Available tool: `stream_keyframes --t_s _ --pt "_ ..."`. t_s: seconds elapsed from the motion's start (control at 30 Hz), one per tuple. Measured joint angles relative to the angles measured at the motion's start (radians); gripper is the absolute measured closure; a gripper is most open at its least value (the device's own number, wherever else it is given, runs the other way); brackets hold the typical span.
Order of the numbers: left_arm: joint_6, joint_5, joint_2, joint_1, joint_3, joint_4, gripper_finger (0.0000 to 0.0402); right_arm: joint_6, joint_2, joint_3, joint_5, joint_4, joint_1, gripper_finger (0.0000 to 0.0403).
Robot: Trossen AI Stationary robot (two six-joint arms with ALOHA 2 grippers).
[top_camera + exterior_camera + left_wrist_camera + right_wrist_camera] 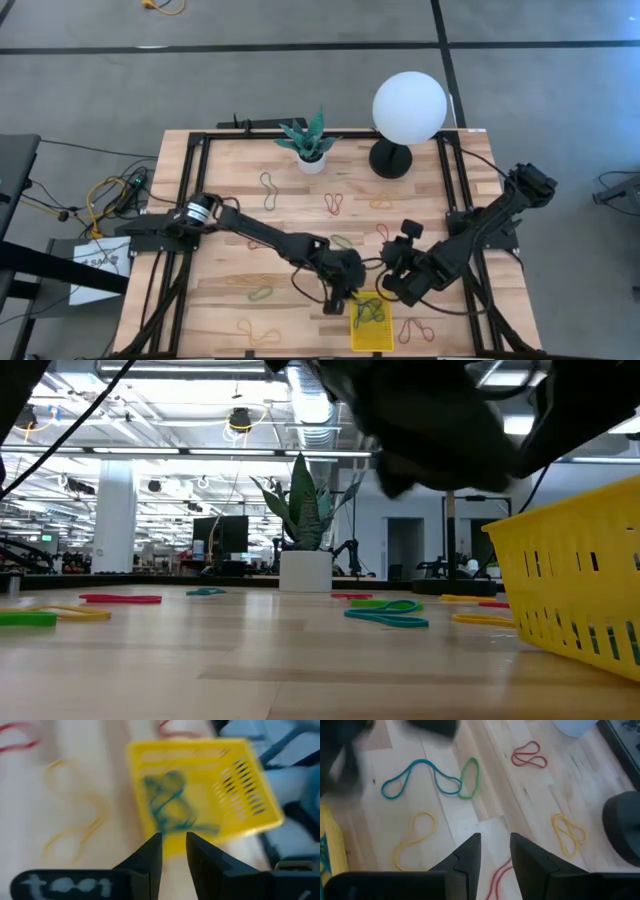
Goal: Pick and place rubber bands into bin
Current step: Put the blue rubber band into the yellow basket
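Observation:
The yellow bin [371, 322] sits near the table's near edge, with teal-green rubber bands [167, 802] lying inside it. My left gripper [174, 851] hovers by the bin's left rim [337, 297], fingers slightly apart with nothing between them. My right gripper [495, 851] is just right of and beyond the bin [402, 262], open and empty, over loose bands: teal [420, 774], green [469, 777], yellow [415, 840] and red [529, 756]. Several more bands lie flat across the table [260, 294].
A white plant pot [311, 160] and a globe lamp on a black base [391, 158] stand near the far edge. Black frame rails [190, 200] run along the table's sides. Both arms crowd the area around the bin; the table's left half [240, 240] has free room.

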Motion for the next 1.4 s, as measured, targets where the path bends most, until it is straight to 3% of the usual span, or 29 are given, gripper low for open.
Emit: stream_keyframes --t_s 0.27,0.5,0.63,0.73,0.83,0.97,1.03,1.17,1.4 --pt "0.013 -0.408 -0.279 -0.024 0.0 -0.447 0.0329 -0.062 -0.045 0.0 0.036 -0.044 -0.001 0.0305" --pt "-0.084 -0.67 -0.551 -0.046 0.0 -0.686 0.0329 -0.238 -0.163 0.033 0.061 -0.058 0.003 0.0305" --pt "-0.109 -0.802 -0.676 -0.044 -0.108 -0.743 0.0329 -0.307 -0.241 0.005 0.123 -0.056 -0.019 0.0305" --pt "-0.11 -0.807 -0.757 -0.044 -0.299 -0.621 0.0329 -0.37 -0.295 -0.077 0.062 0.044 -0.046 0.0305" --pt "-0.075 -0.77 -0.827 -0.042 -0.541 -0.357 0.0329 -0.5 -0.34 -0.218 -0.033 0.323 -0.088 0.0305" --pt "-0.007 -0.626 -0.86 -0.031 -0.823 0.077 0.0329 -0.693 -0.331 -0.412 -0.324 0.815 -0.192 0.0305" --pt "0.002 -0.569 -0.86 -0.028 -0.913 0.266 0.0329 -0.726 -0.291 -0.454 -0.419 0.984 -0.246 0.0305" --pt "0.016 -0.586 -0.854 -0.019 -1.017 0.475 0.0329 -0.772 -0.163 -0.428 -0.499 1.036 -0.339 0.0305" --pt "-0.024 -0.638 -0.854 0.007 -1.024 0.472 0.0329 -0.886 0.089 -0.281 -0.716 0.967 -0.418 0.0303"
